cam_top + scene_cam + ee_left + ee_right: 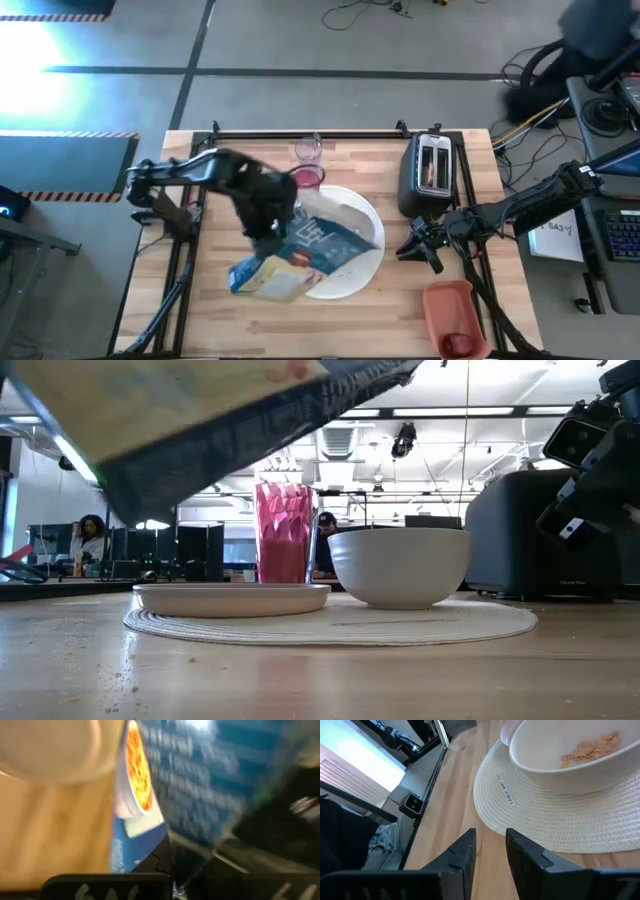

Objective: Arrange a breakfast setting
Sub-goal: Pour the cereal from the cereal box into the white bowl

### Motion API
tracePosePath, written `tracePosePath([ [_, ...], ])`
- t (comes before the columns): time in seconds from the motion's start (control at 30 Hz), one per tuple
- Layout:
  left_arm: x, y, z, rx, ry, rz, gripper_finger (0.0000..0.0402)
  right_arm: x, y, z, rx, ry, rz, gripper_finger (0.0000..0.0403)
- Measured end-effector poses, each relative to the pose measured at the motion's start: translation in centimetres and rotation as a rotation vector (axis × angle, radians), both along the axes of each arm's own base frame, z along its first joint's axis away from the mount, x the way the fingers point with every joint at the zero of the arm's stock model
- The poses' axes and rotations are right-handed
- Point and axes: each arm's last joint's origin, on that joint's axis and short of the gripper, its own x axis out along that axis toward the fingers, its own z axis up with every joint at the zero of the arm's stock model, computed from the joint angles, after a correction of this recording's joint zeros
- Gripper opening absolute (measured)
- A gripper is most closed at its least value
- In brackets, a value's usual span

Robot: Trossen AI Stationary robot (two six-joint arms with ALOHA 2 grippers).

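- Tilted across the low view's foreground, the cereal box (200,420) hung in the left gripper (268,228), whose fingers were pressed onto it, above the round mat (330,625).
- Its long axis sloped over the small white bowl (570,750), which held a few flakes and stood directly beneath; the pink tumbler (284,532) stood behind.
- Right gripper (490,845), fingers slightly parted and empty, waited beside the mat, near the toaster (430,172).
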Motion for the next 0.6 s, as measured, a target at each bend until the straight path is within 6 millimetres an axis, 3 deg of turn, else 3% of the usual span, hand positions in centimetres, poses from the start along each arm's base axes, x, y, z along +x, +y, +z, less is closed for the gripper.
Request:
tracePosePath([
  [0.17,-1.9,-2.1,1.0,0.306,-0.138,-0.086,0.0,0.0,0.0,0.0,0.0,0.0,0.0,0.0095],
  [0.3,-2.2,-2.5,1.1,0.497,-0.191,-0.085,0.0,0.0,0.0,0.0,0.0,0.0,0.0,0.0095],
  [0.6,-0.5,-3.0,-0.4,0.538,-0.158,-0.088,0.0,0.0,0.0,0.0,0.0,0.0,0.0,0.0095],
])
